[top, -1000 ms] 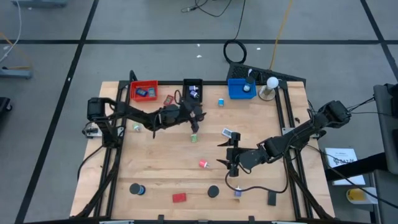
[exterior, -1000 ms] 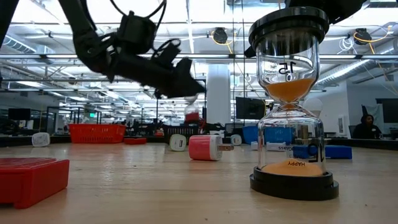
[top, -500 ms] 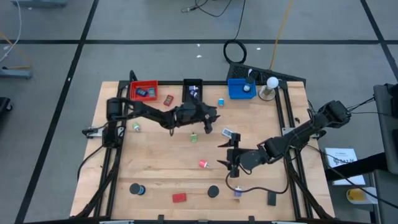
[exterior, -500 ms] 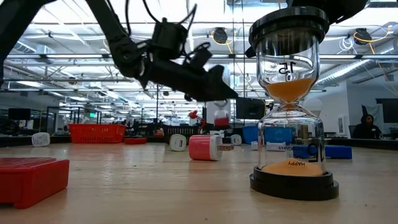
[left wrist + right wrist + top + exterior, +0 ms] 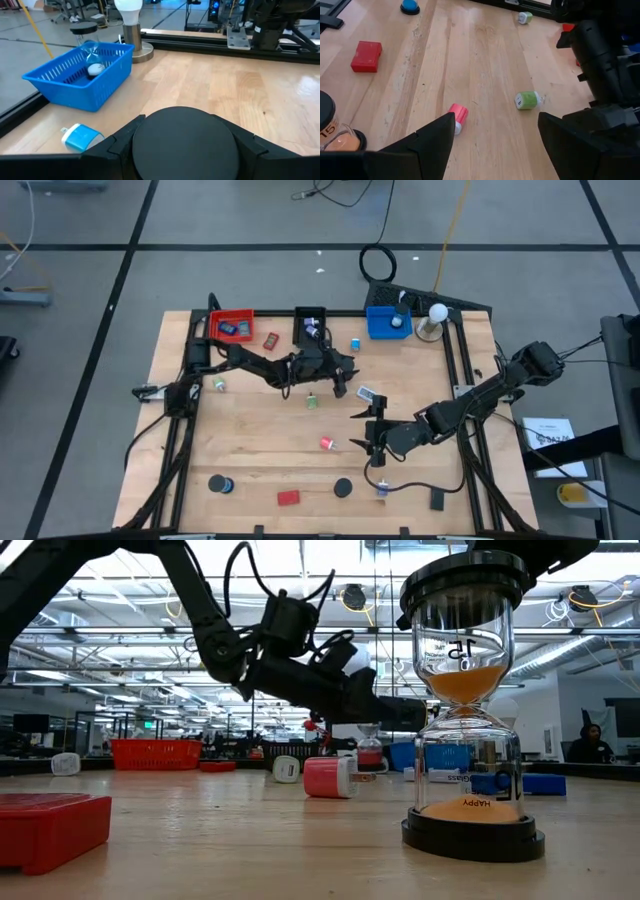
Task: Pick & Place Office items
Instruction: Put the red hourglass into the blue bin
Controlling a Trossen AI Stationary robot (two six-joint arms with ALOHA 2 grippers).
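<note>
My left gripper [image 5: 341,382] reaches over the middle of the table, right of the black tray [image 5: 310,323], shut on a small hourglass with red sand [image 5: 370,752]. In the left wrist view its round black top [image 5: 182,142] fills the space between the fingers. My right gripper [image 5: 370,432] hovers open over the table's right middle. Beyond its fingers a pink item [image 5: 457,116] and a green item [image 5: 526,100] lie on the wood. A taller hourglass with orange sand [image 5: 465,700] stands near the front edge. My left gripper pinches the small hourglass's black top cap [image 5: 150,150] between its two fingers [image 5: 120,147]. The fingers come nearly level from the table's left. The hourglass hangs upright below them [image 5: 370,745]; whether its base touches the wood I cannot tell.
Red tray [image 5: 231,326], black tray and blue tray [image 5: 388,323] line the far edge, with a white ball lamp [image 5: 437,313] at the far right. Small items lie scattered: a blue one [image 5: 80,137], a red block [image 5: 288,498], black discs [image 5: 343,488].
My left gripper has gone toward the table's right edge and sunk a little, carrying the small hourglass along, upright. My right gripper has kept still.
</note>
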